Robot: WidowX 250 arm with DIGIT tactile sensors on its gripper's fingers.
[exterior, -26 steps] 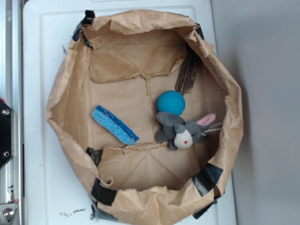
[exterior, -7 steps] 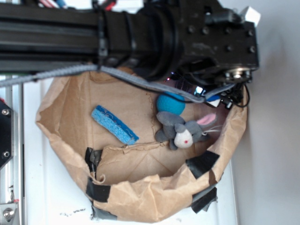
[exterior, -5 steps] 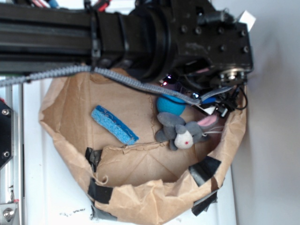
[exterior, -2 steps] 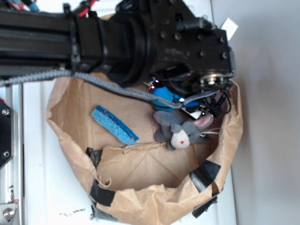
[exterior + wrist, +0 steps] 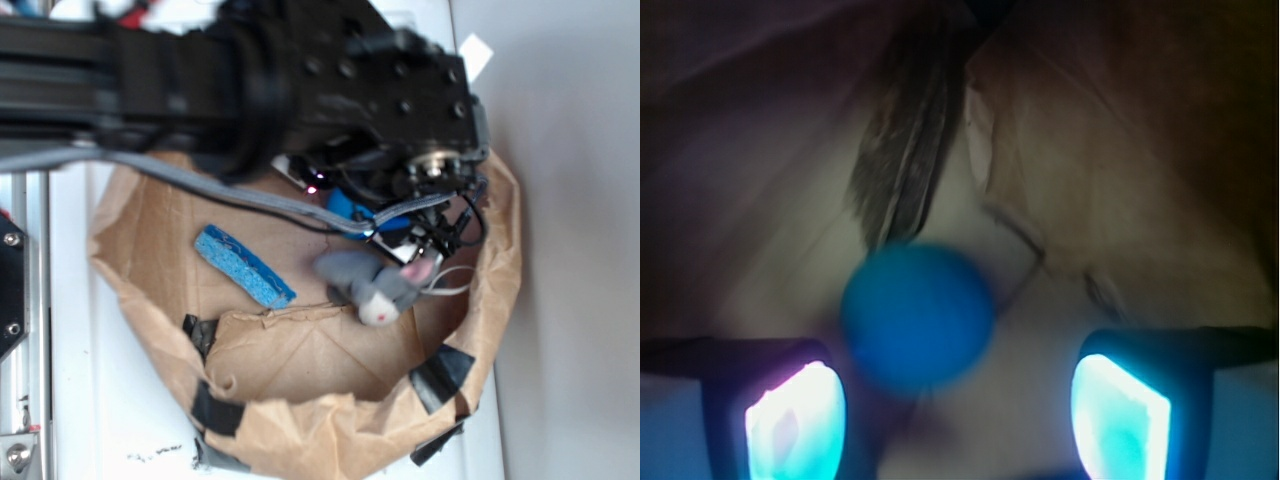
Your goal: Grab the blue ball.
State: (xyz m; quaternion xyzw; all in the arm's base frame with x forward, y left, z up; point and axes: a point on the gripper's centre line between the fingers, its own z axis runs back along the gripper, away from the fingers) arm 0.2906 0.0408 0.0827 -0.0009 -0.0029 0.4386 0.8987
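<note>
The blue ball is round and teal-blue and lies on the brown paper floor just ahead of my gripper, nearer the left fingertip than the right one. The jaws stand wide apart with nothing between them. In the exterior view only a sliver of the ball shows under the black arm, and the gripper itself is partly hidden under the wrist. The grey plush bunny with pink ears lies just below the ball.
A flat blue sponge lies at the left of the paper bag, whose crumpled walls rise all round. Black tape patches hold its rim. A dark creased strip runs up the bag wall behind the ball.
The arm came in over the bag and has shifted left and down over the ball. The bunny has slid a little left and down, and the bag's rim has been pushed about.
</note>
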